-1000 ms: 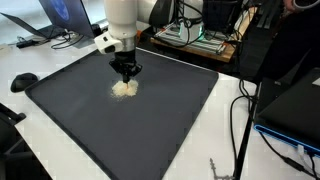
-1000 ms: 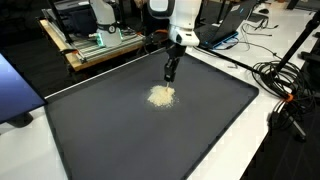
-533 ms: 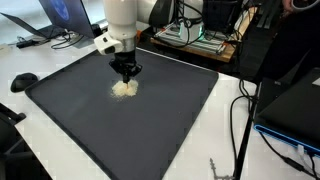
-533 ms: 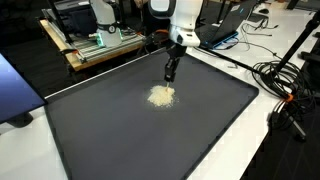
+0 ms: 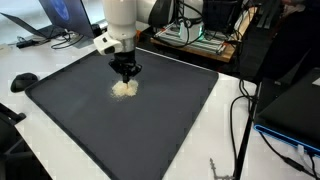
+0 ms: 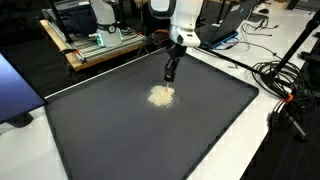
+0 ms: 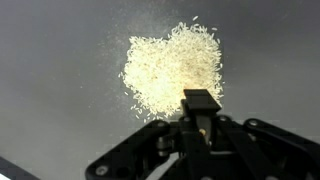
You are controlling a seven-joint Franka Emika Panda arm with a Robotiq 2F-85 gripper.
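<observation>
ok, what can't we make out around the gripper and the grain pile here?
- Contact: in both exterior views the gripper hangs at the pile. The fingers are clear of the grains, though that's hard to see at this size.
- Pile's near edge: wrist view, hidden behind the shut fingertips.
- Grain type: pale specks, too small in the exterior views, but clear as long-grain rice in the wrist view.
- Mat: near edge cut off by the frame bottom in both exterior views.

Lab or office workspace: laptops (image 5: 55, 15), tangled cables (image 6: 285, 85), electronics rack (image 6: 100, 45), black mat (image 5: 120, 110).
</observation>
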